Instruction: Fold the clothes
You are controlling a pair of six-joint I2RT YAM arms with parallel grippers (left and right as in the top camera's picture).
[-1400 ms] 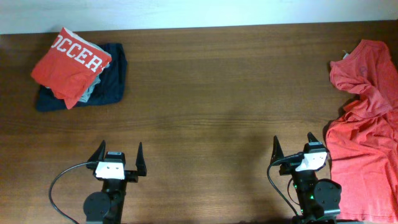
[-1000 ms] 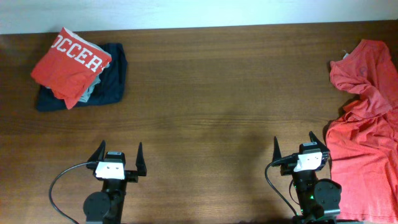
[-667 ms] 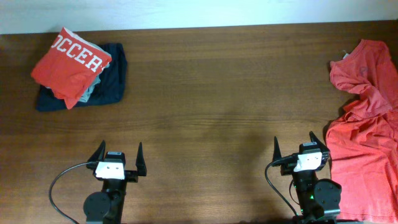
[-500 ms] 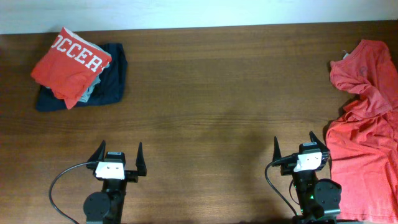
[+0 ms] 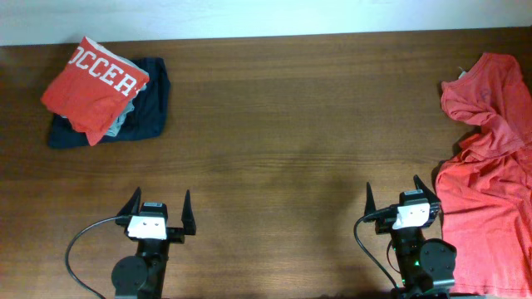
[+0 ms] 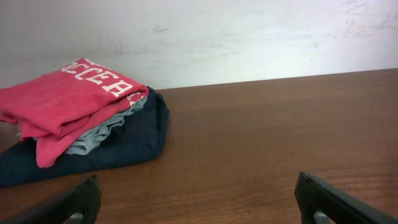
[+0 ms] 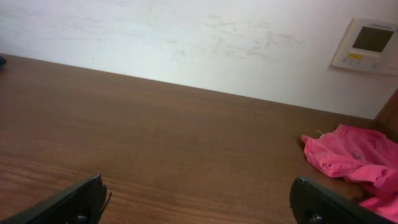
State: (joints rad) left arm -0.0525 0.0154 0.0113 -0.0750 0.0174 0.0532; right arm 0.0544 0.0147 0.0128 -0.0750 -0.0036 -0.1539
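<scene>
Overhead: I see the bench bare across its middle, nothing between the arms and the garments. The crumpled coral-red T-shirt lies unfolded at the right edge, just beside the right gripper. A folded red T-shirt with white block lettering rests at the far left on a dark navy garment, well apart from the left gripper. Both sets of fingers are spread wide and hold nothing. Left wrist: a pale blue layer shows between the folded red shirt and the navy one. Right wrist: the coral shirt bunches at far right, below a wall panel.
</scene>
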